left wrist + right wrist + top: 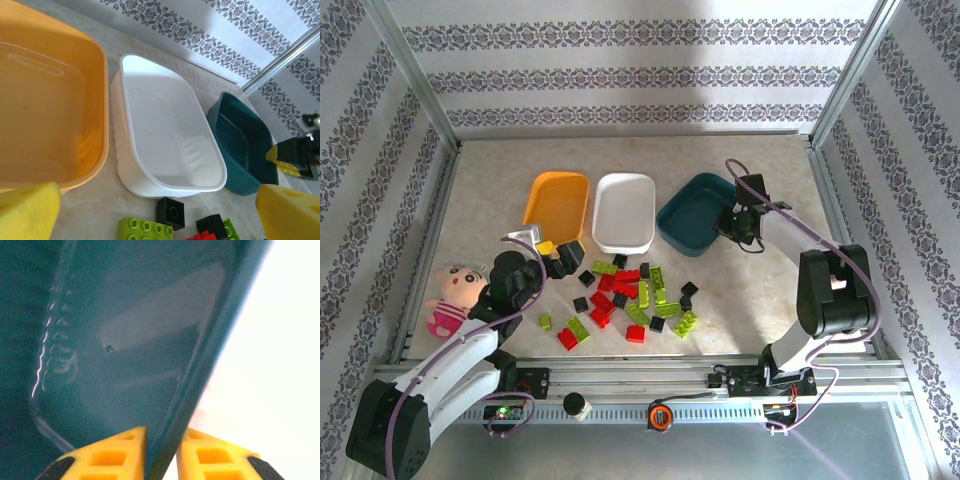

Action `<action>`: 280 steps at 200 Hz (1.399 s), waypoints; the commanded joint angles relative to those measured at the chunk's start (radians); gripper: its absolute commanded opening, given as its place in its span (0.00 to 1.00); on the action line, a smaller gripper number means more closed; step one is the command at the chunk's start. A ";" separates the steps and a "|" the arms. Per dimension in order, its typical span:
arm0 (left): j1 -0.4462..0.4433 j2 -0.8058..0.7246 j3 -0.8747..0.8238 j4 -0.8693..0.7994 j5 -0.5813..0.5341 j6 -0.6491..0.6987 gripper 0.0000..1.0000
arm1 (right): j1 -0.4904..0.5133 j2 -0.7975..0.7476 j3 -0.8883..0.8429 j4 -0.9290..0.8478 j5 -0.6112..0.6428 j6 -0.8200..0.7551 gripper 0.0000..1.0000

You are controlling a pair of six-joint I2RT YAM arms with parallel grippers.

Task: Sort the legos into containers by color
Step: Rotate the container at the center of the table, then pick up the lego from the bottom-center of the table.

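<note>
Papered booth, pale table (740, 290)
White walls (620, 70) banded with grey damask stand on three sides, silver metal posts (415, 75) at the back corners; the beige marbled top is evenly lit.

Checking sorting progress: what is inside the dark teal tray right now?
The dark teal tray is empty wherever its floor shows. The right gripper pinches its wall, one finger inside, and covers that corner from above.
</note>
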 commanded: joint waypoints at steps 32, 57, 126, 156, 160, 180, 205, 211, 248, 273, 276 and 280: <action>-0.011 0.020 -0.016 0.072 -0.008 0.020 1.00 | -0.011 0.120 0.205 -0.203 -0.001 -0.290 0.14; -0.011 0.042 -0.016 0.083 -0.004 0.021 1.00 | -0.014 0.148 0.236 -0.213 -0.012 -0.296 0.29; -0.011 0.056 -0.017 0.089 -0.004 0.020 1.00 | 0.148 -0.262 -0.054 -0.090 0.181 -0.142 0.74; -0.011 0.056 -0.013 0.085 -0.007 0.019 1.00 | 0.304 -0.477 -0.288 -0.039 0.297 0.034 0.77; -0.011 0.055 -0.014 0.085 -0.005 0.019 1.00 | 0.328 -0.496 -0.314 -0.034 0.310 0.059 0.78; -0.011 0.060 -0.016 0.090 -0.003 0.014 1.00 | 0.437 -0.557 -0.398 -0.031 0.396 0.149 0.81; -0.012 0.061 -0.020 0.100 -0.004 0.011 1.00 | 0.517 -0.536 -0.449 -0.011 0.448 0.225 0.81; -0.011 0.061 -0.021 0.101 -0.002 0.011 1.00 | 0.529 -0.520 -0.454 0.004 0.447 0.237 0.81; -0.010 0.061 -0.026 0.109 -0.003 0.013 1.00 | 0.588 -0.399 -0.452 0.090 0.424 0.276 0.81; -0.011 0.066 -0.025 0.111 -0.006 0.012 1.00 | 0.601 -0.340 -0.434 0.116 0.409 0.294 0.80; -0.011 0.067 -0.025 0.111 -0.005 0.012 1.00 | 0.603 -0.334 -0.432 0.115 0.406 0.297 0.80; -0.010 0.068 -0.025 0.112 -0.006 0.013 1.00 | 0.604 -0.327 -0.430 0.115 0.403 0.303 0.79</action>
